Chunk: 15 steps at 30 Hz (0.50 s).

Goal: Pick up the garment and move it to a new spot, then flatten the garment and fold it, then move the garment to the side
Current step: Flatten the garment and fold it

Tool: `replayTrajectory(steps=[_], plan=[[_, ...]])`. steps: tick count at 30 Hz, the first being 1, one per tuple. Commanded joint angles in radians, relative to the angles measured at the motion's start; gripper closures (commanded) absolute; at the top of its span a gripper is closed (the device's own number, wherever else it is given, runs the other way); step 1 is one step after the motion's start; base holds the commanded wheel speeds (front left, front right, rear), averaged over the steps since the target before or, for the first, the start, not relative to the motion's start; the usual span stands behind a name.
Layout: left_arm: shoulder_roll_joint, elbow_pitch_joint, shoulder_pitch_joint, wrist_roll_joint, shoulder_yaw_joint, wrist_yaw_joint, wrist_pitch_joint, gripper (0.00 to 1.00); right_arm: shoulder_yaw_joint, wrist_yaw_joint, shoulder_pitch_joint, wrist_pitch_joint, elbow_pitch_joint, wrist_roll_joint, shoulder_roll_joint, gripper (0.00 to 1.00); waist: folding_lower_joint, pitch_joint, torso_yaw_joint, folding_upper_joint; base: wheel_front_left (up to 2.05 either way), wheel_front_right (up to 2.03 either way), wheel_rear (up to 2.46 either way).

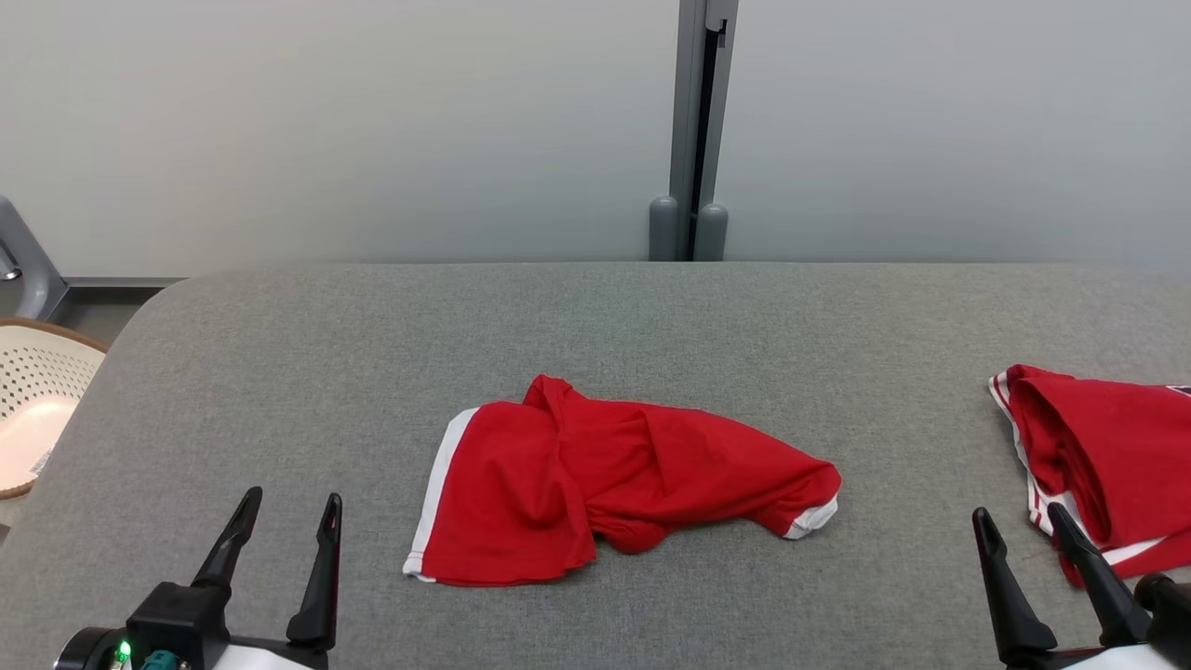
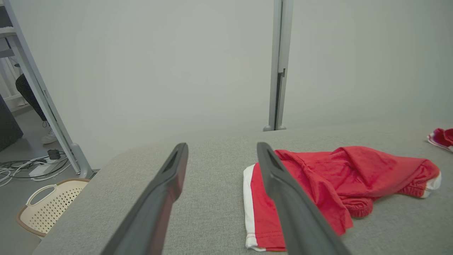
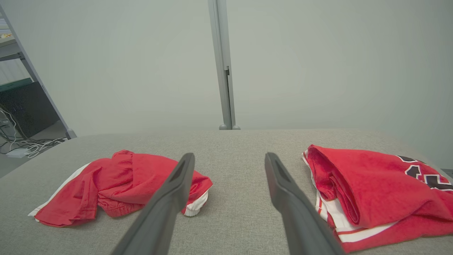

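Note:
A crumpled red garment with white trim (image 1: 614,479) lies in the middle of the grey padded table (image 1: 595,316). In the left wrist view the garment (image 2: 336,180) lies just right of my fingers; in the right wrist view the garment (image 3: 116,184) lies to the left. My left gripper (image 1: 288,516) is open at the lower left, apart from the cloth. My right gripper (image 1: 1023,521) is open at the lower right, empty, close beside a second red piece. The same open jaws show as the left gripper (image 2: 221,150) and the right gripper (image 3: 230,159).
A folded red jersey with white stripes and dark lettering (image 1: 1107,456) lies at the table's right edge, also seen as the jersey (image 3: 375,191). A cream perforated basket (image 1: 33,409) stands on the floor left of the table. A grey post (image 1: 693,130) rises behind the table.

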Motion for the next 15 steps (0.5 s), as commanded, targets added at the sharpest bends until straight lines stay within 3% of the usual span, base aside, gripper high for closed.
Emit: replayTrajectory(steps=[1, 15], plan=[[0.004, -0.008, 0.008, 0.004, 0.001, 0.008, 0.003, 0.0, -0.001, 0.0, -0.005, -0.001, 0.0, 0.0, -0.004, 0.0, 0.0, 0.001, 0.001, -0.0001, 0.0, 0.0, 0.0], [0.005, -0.043, 0.004, 0.006, -0.013, 0.028, 0.033, 0.0, 0.002, 0.0, -0.018, -0.01, 0.006, 0.005, -0.006, 0.0, 0.0, 0.017, 0.005, -0.0001, 0.0, 0.0, 0.0]])
